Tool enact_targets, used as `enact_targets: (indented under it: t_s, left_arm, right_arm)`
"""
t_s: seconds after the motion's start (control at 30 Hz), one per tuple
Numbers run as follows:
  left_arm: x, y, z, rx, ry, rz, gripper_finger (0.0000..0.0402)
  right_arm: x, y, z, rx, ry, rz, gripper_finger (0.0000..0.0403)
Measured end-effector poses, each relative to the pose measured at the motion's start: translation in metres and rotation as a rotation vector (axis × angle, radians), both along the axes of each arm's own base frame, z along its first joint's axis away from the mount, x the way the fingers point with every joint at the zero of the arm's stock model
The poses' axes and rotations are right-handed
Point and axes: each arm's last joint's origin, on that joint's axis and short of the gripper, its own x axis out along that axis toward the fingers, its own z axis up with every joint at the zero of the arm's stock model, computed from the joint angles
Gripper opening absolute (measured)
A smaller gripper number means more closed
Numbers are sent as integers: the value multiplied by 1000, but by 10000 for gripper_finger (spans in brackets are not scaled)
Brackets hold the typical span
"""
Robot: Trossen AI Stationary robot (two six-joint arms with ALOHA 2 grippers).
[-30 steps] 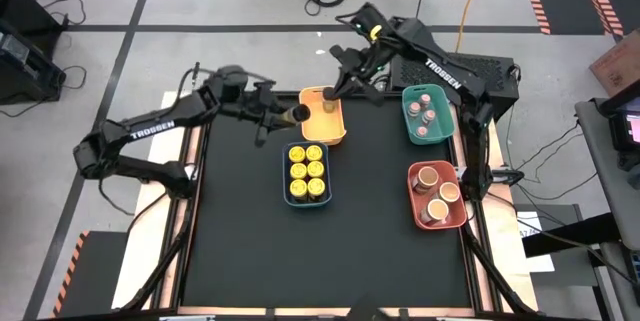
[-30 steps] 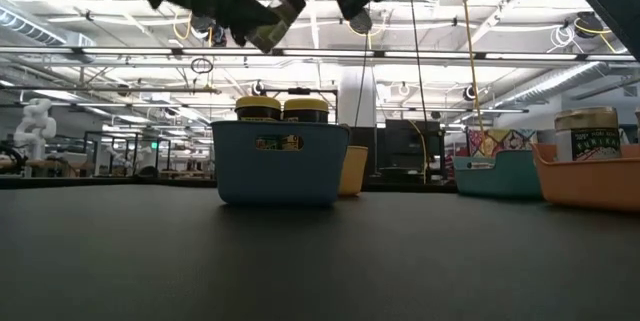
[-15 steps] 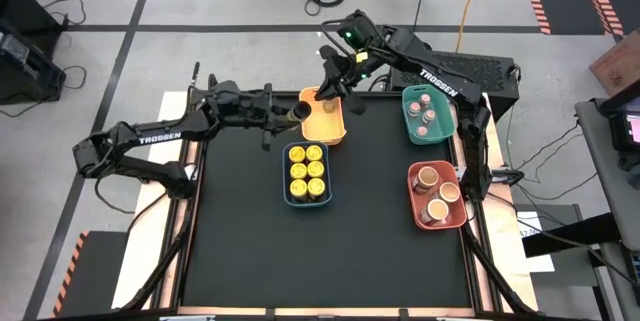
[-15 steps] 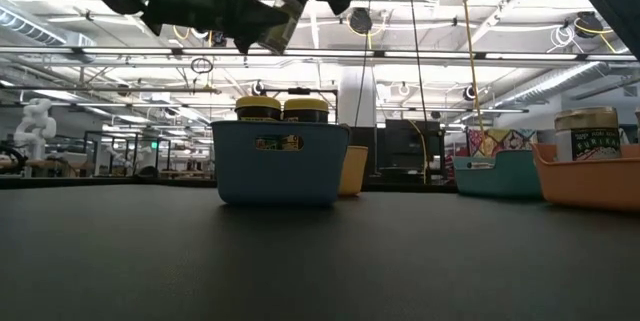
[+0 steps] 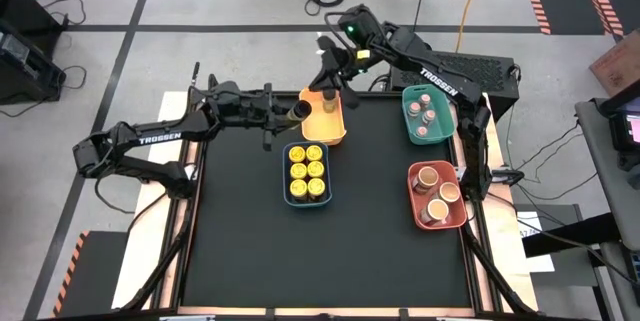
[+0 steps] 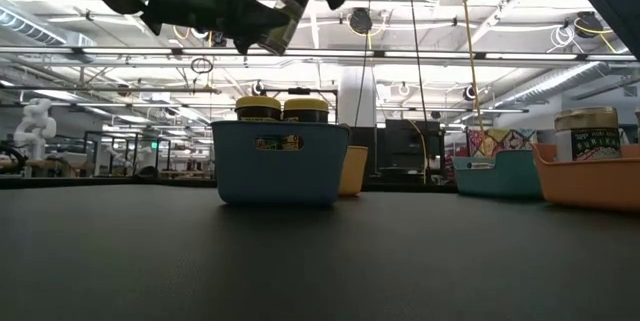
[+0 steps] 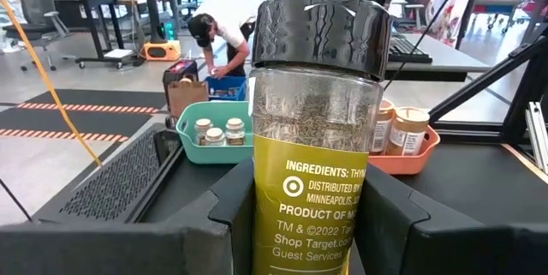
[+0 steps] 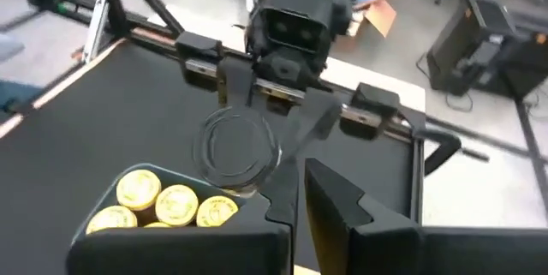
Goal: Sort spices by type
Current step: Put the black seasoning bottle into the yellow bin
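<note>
Holding a dark-lidded spice jar (image 7: 312,129) in my left hand (image 5: 290,113), fingers clenched on its body, I hover at the yellow tray's (image 5: 333,127) left edge, upper centre of the high view. To do this well I judge I should carry the jar fully over the tray, tip it upright, lower it to the floor, and only then let go.

My right hand (image 5: 330,82) is closed on nothing at the tray's upper edge, close enough to crowd my path, so I'd lift it clear first.

Below sits the blue tray (image 5: 306,197) of yellow-lidded jars (image 5: 306,169); the green tray (image 5: 413,127) and red tray (image 5: 418,214) lie at right. A person (image 7: 224,33) bends over in the room beyond the worktop (image 5: 360,251).
</note>
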Motion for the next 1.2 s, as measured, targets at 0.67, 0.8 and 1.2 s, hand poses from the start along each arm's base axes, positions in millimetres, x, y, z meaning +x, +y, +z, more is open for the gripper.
enact_targets:
  t_s: [0.67, 0.8, 1.2]
  left_arm:
    - [0, 1, 0, 19, 0, 13, 147]
    - [0, 1, 0, 21, 0, 13, 147]
    - [1, -1, 0, 20, 0, 9, 147]
  right_arm:
    - [10, 30, -11, -73, 163, -55, 283]
    - [13, 39, -11, -94, 156, -21, 323]
    - [45, 64, -28, -232, 161, -7, 350]
